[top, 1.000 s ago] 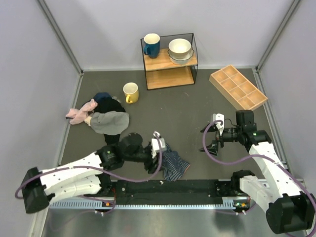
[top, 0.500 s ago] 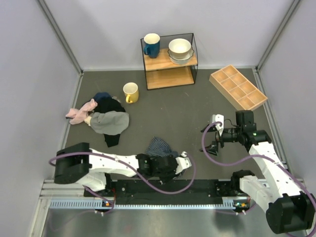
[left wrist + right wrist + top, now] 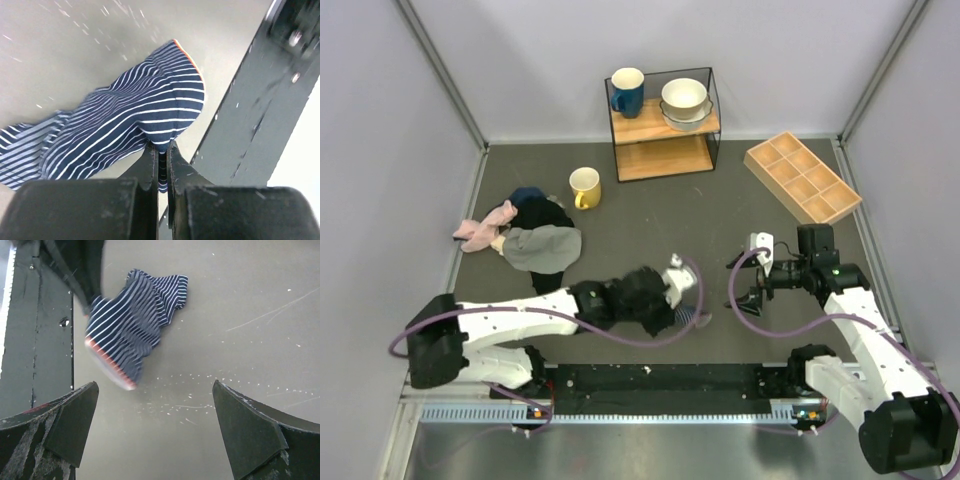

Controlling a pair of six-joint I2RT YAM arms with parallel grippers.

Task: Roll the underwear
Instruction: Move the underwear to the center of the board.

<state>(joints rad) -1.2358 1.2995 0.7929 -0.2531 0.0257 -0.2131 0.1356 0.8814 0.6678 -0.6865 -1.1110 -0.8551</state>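
The left gripper (image 3: 162, 150) clamps the striped underwear (image 3: 135, 117) just beside the black rail (image 3: 250, 115). The right gripper (image 3: 154, 390) hangs near, jaws spread wide; a grey cloth (image 3: 542, 247) lies well apart.

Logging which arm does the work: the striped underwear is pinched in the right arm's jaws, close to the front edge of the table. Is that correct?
Not quite. It is the left gripper whose jaws are shut on the striped underwear, as the left wrist view shows. The right gripper is open and holds nothing. The underwear is indeed close to the front edge of the table.
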